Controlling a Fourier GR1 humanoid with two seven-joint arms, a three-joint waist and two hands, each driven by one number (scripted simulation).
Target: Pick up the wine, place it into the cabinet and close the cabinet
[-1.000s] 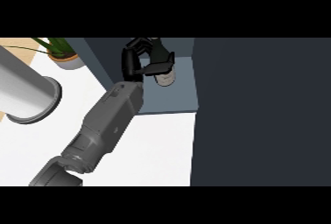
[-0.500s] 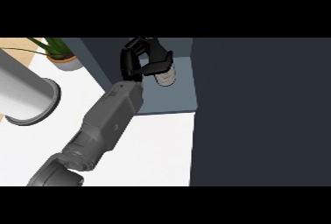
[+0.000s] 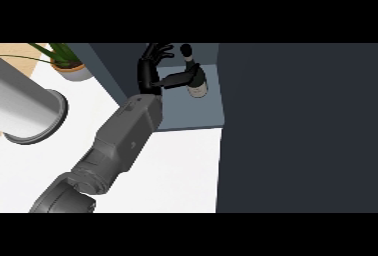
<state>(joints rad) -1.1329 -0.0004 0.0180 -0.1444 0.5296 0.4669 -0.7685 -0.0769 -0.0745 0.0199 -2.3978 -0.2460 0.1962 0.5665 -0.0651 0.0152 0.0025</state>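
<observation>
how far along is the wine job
Done: the wine stands inside the open cabinet. In hand: the hand looks opened, fingers spread, only the thumb touching the bottle; which hand it is can't be told from this view. Left: pulling the arm out and closing the cabinet.

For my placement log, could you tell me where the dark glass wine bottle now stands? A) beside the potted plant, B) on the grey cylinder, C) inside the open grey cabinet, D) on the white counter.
C: the dark glass wine bottle stands upright on the grey cabinet's floor, with the hand's thumb beside it.
</observation>
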